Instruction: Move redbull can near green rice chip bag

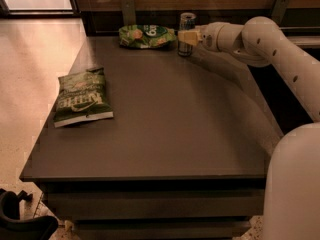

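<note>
camera view: my gripper (187,37) releasing upright redbull can (187,20), far end of table (170,119), just right of green rice chip bag (145,36); i judge placement nearly done.

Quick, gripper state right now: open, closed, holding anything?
Gripper: opening, releasing the redbull can, at the table's far edge beside the green rice chip bag.
</note>
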{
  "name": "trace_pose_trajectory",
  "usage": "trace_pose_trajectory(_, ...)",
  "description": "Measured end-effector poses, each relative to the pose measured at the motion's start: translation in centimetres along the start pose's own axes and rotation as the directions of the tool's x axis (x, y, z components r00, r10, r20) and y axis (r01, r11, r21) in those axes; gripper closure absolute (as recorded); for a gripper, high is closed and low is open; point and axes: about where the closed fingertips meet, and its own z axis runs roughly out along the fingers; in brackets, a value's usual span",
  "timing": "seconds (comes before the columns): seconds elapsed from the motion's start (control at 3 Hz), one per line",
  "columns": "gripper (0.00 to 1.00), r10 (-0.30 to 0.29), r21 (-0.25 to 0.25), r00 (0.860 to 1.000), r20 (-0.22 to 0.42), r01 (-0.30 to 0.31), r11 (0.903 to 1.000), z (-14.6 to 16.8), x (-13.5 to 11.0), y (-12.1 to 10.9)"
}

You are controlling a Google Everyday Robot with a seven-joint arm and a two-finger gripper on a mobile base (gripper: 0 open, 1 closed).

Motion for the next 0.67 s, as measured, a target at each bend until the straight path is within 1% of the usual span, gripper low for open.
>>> trace_pose_trajectory(0.33,0.6,0.001,-0.004,1.0,-0.001,-0.001,1.0,0.26,0.07,0.22)
trace_pose_trajectory(0.67,0.3,0.001,-0.01,1.0,-0.002,-0.001,1.0,0.59,0.16,0.51)
